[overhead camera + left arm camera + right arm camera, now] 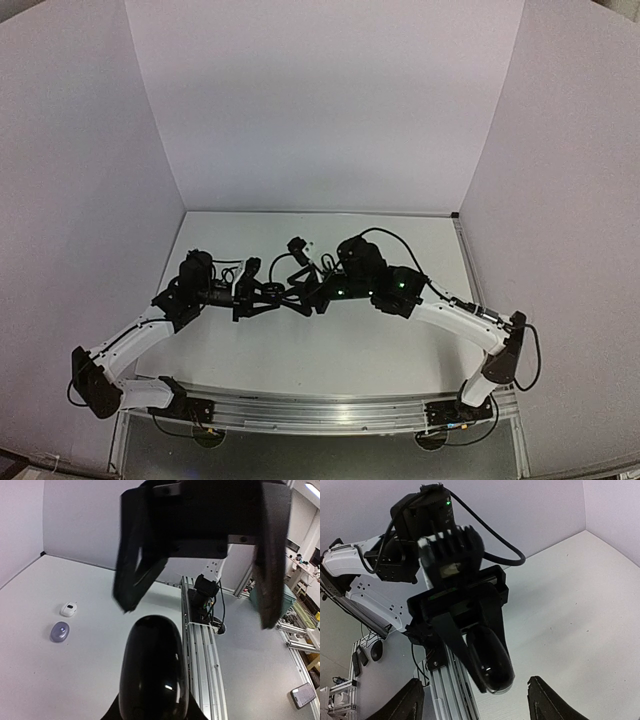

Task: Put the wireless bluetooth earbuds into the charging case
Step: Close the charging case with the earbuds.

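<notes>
While the left gripper (481, 677) is pinching the black case (492, 662), its long axis is running out from the jaws, pointing at the spread right gripper (196, 616).

The pebble-like case (152, 672) is glossy black (with small white glints). On the off-white worktop (30, 680) lie a white case (68, 609) and a lilac-grey case (60, 631). The left arm (135, 340) and right arm (460, 322) are white with black joints; green lights dot the right.
</notes>
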Tool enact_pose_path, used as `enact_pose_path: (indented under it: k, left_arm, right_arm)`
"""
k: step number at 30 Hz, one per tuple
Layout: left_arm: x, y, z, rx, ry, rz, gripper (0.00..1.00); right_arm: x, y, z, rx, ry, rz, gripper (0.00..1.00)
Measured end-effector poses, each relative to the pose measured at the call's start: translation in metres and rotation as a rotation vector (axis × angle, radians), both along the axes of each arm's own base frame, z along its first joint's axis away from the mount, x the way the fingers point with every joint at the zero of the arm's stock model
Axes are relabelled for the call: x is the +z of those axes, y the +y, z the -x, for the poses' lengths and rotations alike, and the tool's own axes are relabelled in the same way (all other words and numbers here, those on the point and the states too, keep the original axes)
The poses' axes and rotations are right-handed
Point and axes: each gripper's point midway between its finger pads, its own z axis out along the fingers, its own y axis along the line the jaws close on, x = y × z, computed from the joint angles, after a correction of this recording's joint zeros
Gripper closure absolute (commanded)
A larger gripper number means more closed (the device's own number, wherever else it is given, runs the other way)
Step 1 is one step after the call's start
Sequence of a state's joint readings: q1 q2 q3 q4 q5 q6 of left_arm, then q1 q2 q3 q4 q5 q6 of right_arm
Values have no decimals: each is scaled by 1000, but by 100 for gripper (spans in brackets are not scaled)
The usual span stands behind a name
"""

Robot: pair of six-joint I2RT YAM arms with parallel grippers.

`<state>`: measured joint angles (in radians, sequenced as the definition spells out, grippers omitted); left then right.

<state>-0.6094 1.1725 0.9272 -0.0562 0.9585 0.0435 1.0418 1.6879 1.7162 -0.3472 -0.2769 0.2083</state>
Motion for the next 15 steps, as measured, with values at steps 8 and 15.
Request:
enact_pose_path:
  k: [8, 15]
  left_arm:
    - [15, -3, 10, -72, 46, 60, 100]
    - [18, -4, 12, -94, 55, 73, 100]
  right_arm:
    - [-27, 13, -4, 31, 38, 36, 45]
    - [-15, 18, 2, 75, 30, -14, 54]
